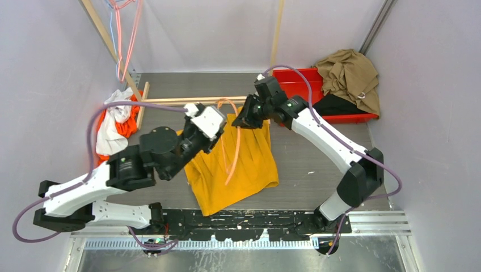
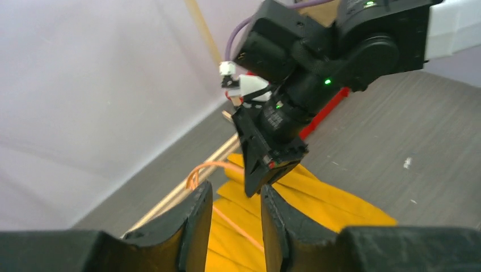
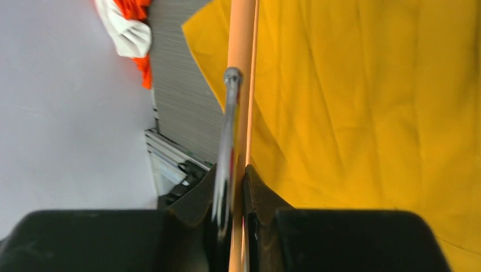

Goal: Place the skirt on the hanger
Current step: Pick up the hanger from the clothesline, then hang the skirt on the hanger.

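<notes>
Skirt (image 1: 249, 170) lies flat. Right gripper (image 3: 230, 173) clamps the hanger (image 3: 241, 45) at the skirt's 12 o'clock edge; left gripper (image 2: 235, 198) is parted and empty. We judge the next move: left closes on hanger.

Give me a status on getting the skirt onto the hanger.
Done: the right gripper has its jaws shut on the orange hanger, held over the yellow skirt. In hand: the left gripper hovers above the skirt, jaws open, holding nothing. Left: the skirt lies spread on the table, not attached to the hanger.
</notes>
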